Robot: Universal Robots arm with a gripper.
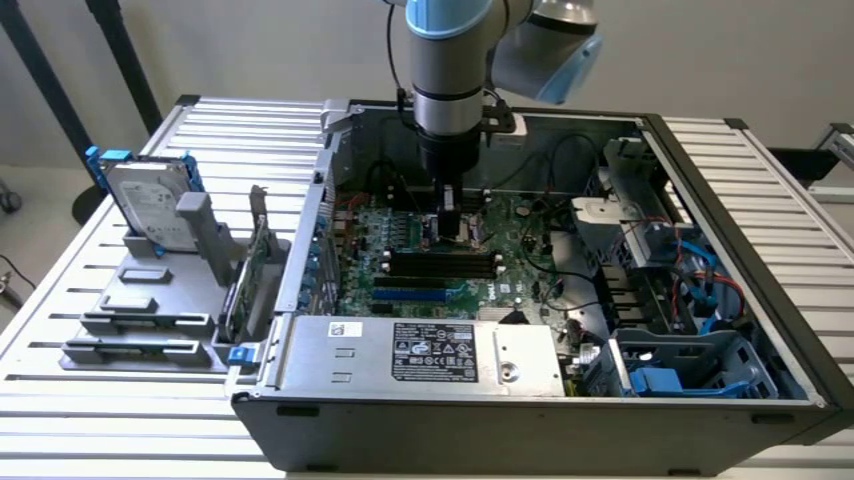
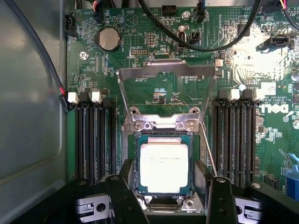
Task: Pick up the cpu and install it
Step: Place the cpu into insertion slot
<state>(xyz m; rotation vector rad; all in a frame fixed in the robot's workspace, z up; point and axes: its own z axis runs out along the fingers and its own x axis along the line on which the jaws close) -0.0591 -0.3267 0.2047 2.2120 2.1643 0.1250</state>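
The cpu (image 2: 164, 168), a small square chip with a dull silver top, lies flat inside the black-framed socket (image 2: 137, 163) on the green motherboard (image 2: 154, 46). The socket's metal load plate (image 2: 166, 70) stands flipped up behind it. My gripper (image 2: 170, 203) hovers just above the socket, open, its two black fingers (image 2: 122, 196) spread either side of the chip and holding nothing. In the exterior view the gripper (image 1: 454, 225) reaches straight down into the open computer case (image 1: 534, 420), over the middle of the board.
Black memory slots (image 2: 96, 140) flank the socket on both sides, and cables cross the board's far end. A hard drive in a blue frame (image 1: 147, 205) stands on a grey rack at the exterior view's left. The power supply (image 1: 414, 350) fills the case's near side.
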